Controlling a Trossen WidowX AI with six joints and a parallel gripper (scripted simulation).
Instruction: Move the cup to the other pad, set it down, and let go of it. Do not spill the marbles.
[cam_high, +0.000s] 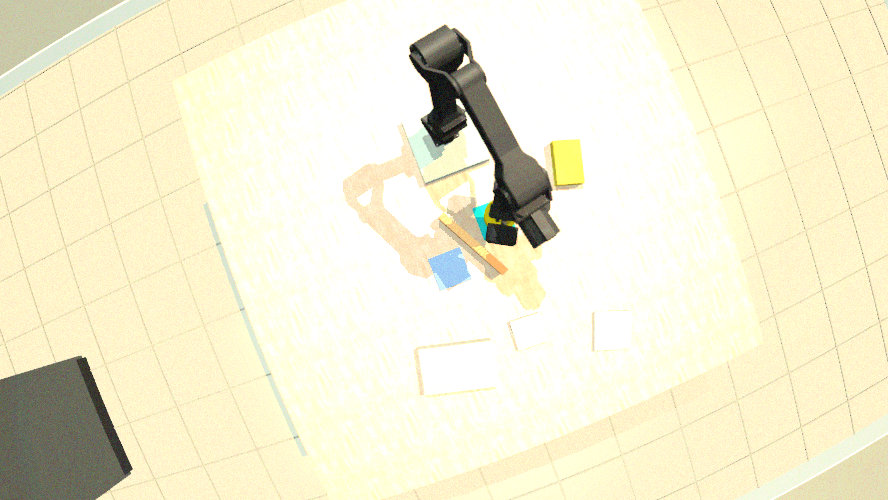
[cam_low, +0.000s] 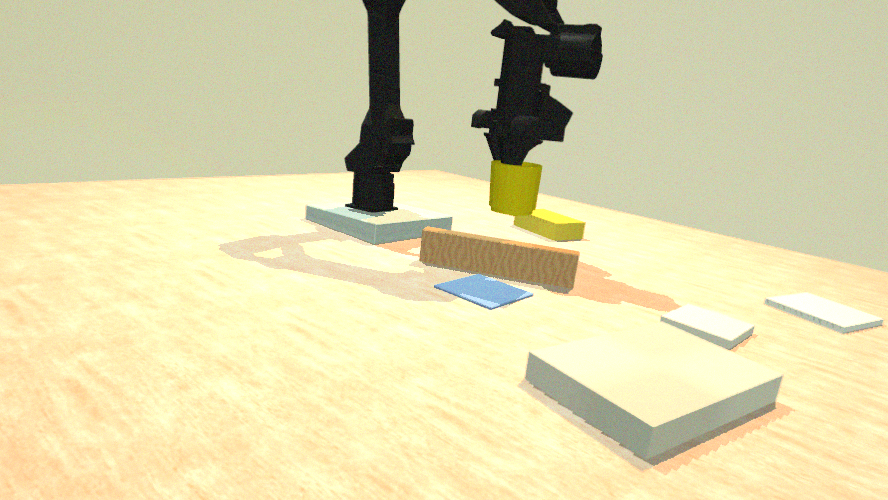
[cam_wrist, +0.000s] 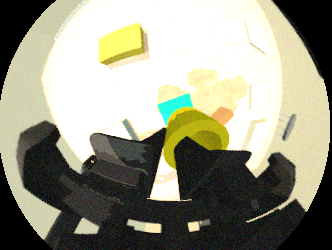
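A yellow cup (cam_high: 487, 214) (cam_low: 514, 188) (cam_wrist: 186, 120) hangs in the air, roughly upright. My gripper (cam_low: 510, 162) (cam_wrist: 169, 130) is shut on the cup's wall at the rim. The cup is over or close to the cyan pad (cam_high: 480, 215) (cam_wrist: 175, 104), which it and the arm partly cover from above. The cyan pad is hidden in the exterior view. The blue pad (cam_high: 449, 268) (cam_low: 483, 291) lies bare on the other side of the wooden bar. No marbles can be made out in any view.
The upright wooden bar (cam_high: 472, 244) (cam_low: 497, 257) (cam_wrist: 222, 116) stands between the pads, lower than the cup's bottom. A yellow block (cam_high: 567, 162) (cam_low: 549, 224) (cam_wrist: 121, 43) lies beyond the cyan pad. Several pale slabs lie farther off. The arm's base stands on a grey-green slab (cam_low: 407, 230).
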